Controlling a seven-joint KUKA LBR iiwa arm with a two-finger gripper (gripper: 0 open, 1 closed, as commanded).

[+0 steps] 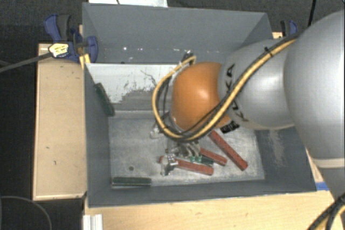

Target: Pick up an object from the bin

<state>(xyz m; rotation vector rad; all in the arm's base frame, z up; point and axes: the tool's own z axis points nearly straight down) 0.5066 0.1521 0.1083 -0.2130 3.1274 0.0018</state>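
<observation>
Tool (170, 161) is hanging low at the left end of a red-brown stick (197, 168) on the bin (98, 169) floor; whether open or closed, cannot tell.

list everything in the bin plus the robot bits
bin: one, grey metal, middle of the view
red-brown bars: about three, red-brown, floor right of centre, lying close together
flat green bar: one, dark green, near-left floor, lying flat
leaning green bar: one, dark green, against the left wall
arm: one, silver-grey, reaching in from the right
orange cover: one, orange, on the wrist
cables: a looped bundle, yellow and black, round the cover
hand: one, metal, low at the bars' left ends
</observation>
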